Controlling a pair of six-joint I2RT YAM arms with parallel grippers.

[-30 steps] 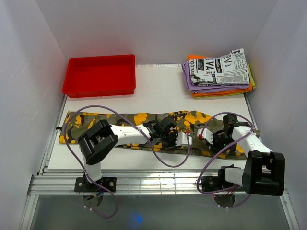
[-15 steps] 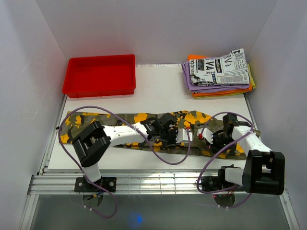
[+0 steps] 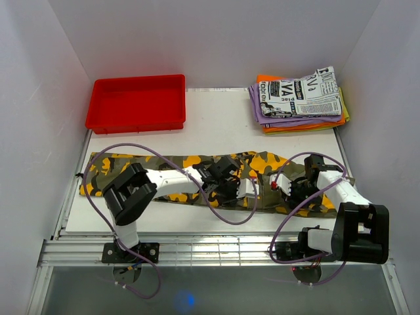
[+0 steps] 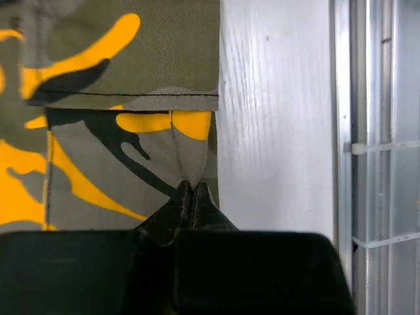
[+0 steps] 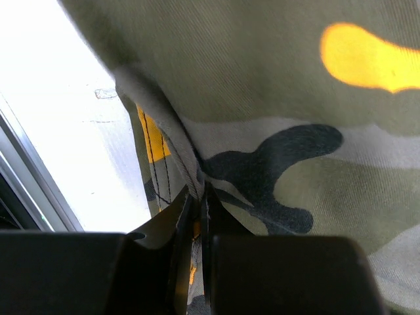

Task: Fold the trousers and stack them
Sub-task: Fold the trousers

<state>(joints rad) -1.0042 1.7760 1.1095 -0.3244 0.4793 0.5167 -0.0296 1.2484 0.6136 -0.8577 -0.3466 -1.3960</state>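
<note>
Table: a white table point(image 3: 216, 128) fills the middle of the overhead view, with my two arm bases bolted at its near edge.

Trousers: the camouflage trousers point(image 3: 164, 165), olive with black and yellow-orange patches, lie flat in one long band from left to right across the near half of the table. They are already folded lengthwise, one leg over the other.

Red tray: a shallow red tray point(image 3: 136, 123) sits at the far left corner, well apart from the trousers.

Stack of folded garments: the stack of folded garments point(image 3: 300, 97) sits at the far right corner, with a newspaper-print piece on top of purple and orange ones. I judge this is where the trousers belong once fully folded.

Left gripper: my left gripper point(image 3: 246, 189) reaches in from the left to the near edge of the trousers, a little right of the middle. Its fingers are pressed together on the cloth. My wrist view shows the tips closed on a seam right at the cloth's edge, with bare table just beside it.

Right gripper: my right gripper point(image 3: 280, 184) sits just beside the left one, on its right. It pinches a raised ridge of the same cloth between closed tips.

Reason for the hold: both pinches are on the near edge, close together. I judge this lets me lift that edge evenly and carry it over for a fold.

Risk: each pinch takes only a thin bite of soft cloth, so it could slip out.
</note>
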